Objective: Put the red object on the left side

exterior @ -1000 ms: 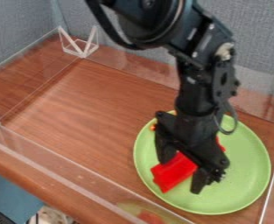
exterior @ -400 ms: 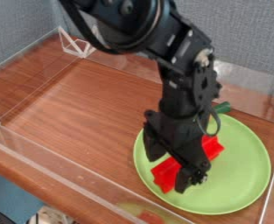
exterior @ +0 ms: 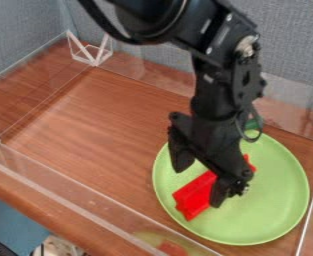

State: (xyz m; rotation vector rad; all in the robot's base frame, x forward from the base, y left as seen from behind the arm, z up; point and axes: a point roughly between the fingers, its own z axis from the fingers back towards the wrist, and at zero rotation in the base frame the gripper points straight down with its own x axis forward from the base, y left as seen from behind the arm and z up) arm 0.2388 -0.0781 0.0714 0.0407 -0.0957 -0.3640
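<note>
table: brown wood top, plate sits toward its right end in view
arm: black, reaches down from the top over the plate
plate: green, round, on the table
gripper: jaws apart, fingertips pointing down around the red block
red block: on the plate, lying slantwise, partly hidden by the gripper

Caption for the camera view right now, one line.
Open pincer over the red block on a green plate.
</note>
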